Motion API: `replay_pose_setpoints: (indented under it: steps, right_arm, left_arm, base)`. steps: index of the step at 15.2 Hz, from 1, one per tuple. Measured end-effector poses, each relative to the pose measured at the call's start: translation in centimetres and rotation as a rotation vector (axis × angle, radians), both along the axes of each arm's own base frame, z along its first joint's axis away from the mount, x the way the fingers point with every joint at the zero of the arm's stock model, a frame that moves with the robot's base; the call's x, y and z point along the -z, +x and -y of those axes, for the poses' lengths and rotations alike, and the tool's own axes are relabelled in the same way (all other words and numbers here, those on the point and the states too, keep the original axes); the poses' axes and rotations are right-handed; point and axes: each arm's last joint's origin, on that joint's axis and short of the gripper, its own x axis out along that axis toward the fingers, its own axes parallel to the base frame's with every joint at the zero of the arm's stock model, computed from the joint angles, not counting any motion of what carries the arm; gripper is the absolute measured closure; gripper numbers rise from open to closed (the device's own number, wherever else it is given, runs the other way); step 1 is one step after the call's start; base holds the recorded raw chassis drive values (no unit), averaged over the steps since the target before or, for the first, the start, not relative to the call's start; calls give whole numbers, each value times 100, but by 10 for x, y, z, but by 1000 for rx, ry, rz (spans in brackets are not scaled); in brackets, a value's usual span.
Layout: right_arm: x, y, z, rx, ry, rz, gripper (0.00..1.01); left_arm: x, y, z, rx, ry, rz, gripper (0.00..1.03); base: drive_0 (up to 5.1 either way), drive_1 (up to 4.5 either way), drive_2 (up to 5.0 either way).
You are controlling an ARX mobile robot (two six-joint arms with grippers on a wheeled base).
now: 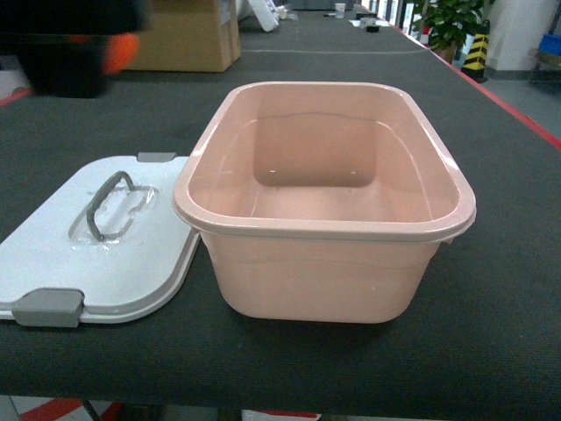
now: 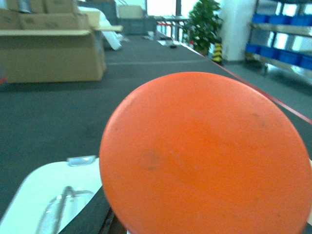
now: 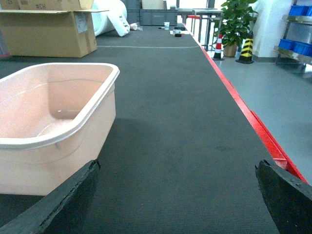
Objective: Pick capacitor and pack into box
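Observation:
The capacitor [image 2: 204,156] is an orange round-faced body that fills most of the left wrist view and hides the jaws there. In the head view it shows as a blurred orange patch [image 1: 123,51] in my left gripper [image 1: 101,53], held in the air beyond the lid, left of the box. The pale pink box [image 1: 316,272] stands open with nothing inside it. Its whitish lid [image 1: 131,254] with a grey handle lies flat against its left side. My right gripper [image 3: 178,195] is open over bare mat, right of the box [image 3: 48,156].
A brown cardboard carton [image 1: 188,35] stands at the back left of the box, with the dark mat running on beyond it. The table's red edge [image 3: 253,122] runs along the right. Blue bins [image 2: 282,44] sit on shelves beyond the table, near a potted plant [image 3: 236,19].

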Motion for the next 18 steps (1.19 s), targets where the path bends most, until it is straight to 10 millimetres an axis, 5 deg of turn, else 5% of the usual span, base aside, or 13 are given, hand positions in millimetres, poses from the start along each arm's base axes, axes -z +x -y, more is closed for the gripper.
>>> replay_pose_setpoints:
  steps: [4, 8, 12, 14, 15, 17, 18]
  right_arm:
    - [0, 0, 0, 0, 0, 0, 3]
    - [0, 0, 0, 0, 0, 0, 3]
    - [0, 0, 0, 0, 0, 0, 3]
    - [0, 0, 0, 0, 0, 0, 3]
    - [0, 0, 0, 0, 0, 0, 3]
    - [0, 0, 0, 0, 0, 1, 3]
    - [0, 0, 0, 0, 0, 0, 3]
  left_arm:
    - [20, 99, 83, 114, 39, -151, 59]
    - [33, 118, 100, 141, 58, -176, 56]
    - [28, 115, 104, 135, 83, -132, 7]
    - [28, 115, 103, 130, 92, -130, 6]
    - [27, 115, 96, 76, 67, -87, 5]
    - [15, 96, -82, -356, 35, -78, 5]
    - [50, 106, -101, -373, 57, -168, 5]
  base:
    - [0, 0, 0]
    - [0, 0, 0]
    - [0, 0, 0]
    - [0, 0, 0]
    - [0, 0, 0]
    - [0, 0, 0]
    - [0, 0, 0]
